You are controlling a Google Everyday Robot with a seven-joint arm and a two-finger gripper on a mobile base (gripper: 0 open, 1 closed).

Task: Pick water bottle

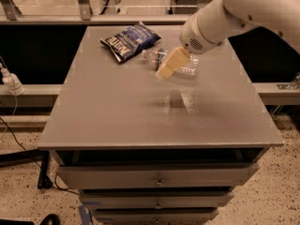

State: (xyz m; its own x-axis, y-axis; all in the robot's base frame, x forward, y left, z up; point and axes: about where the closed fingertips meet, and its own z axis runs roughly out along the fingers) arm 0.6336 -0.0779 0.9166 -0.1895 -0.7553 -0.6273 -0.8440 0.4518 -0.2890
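The water bottle point(183, 64) is small, clear and ribbed. It lies on its side on the grey table point(117, 111), toward the back middle, with its left end near the chip bag. My gripper point(169, 63), with cream fingers, hangs over the middle of the bottle and hides part of it. The white arm comes in from the upper right.
A dark blue chip bag point(129, 41) lies just left of the bottle at the back of the table. Drawers sit below the table's front edge. A white bottle and a cable point(10, 81) are at the far left.
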